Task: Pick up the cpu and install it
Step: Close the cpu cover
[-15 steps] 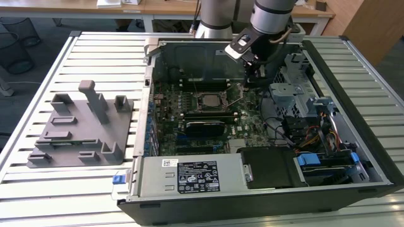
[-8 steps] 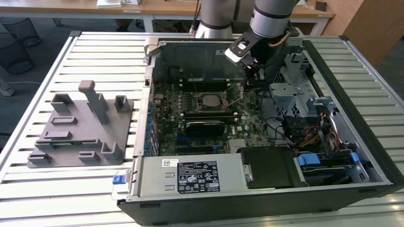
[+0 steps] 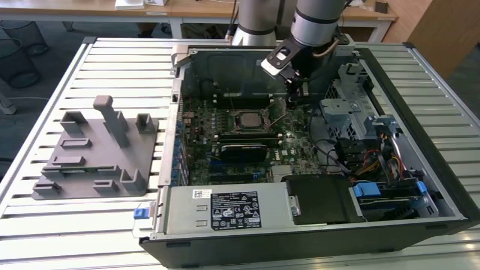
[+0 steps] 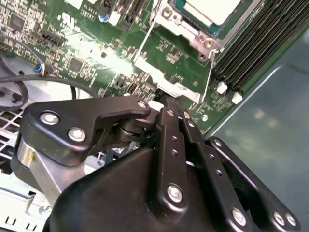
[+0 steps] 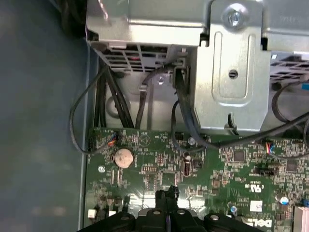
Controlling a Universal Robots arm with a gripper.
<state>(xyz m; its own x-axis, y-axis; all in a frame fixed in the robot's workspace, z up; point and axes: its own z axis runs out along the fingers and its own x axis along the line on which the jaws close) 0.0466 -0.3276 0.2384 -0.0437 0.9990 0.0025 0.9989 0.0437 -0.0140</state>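
The cpu lies flat in the motherboard socket inside the open computer case, its silvery-white top ringed by the metal socket frame. My gripper hangs just to the exterior view's right of the socket, low over the green motherboard. In both wrist views the black fingers are pressed together with nothing between them. The gripper tip sits beside the frame's edge and its thin wire lever, apart from the cpu. The same gripper points down at the board.
A grey plastic fixture stands on the slatted table at the exterior view's left. In the case are memory slots, a metal drive cage with black cables, a coin battery and the power supply.
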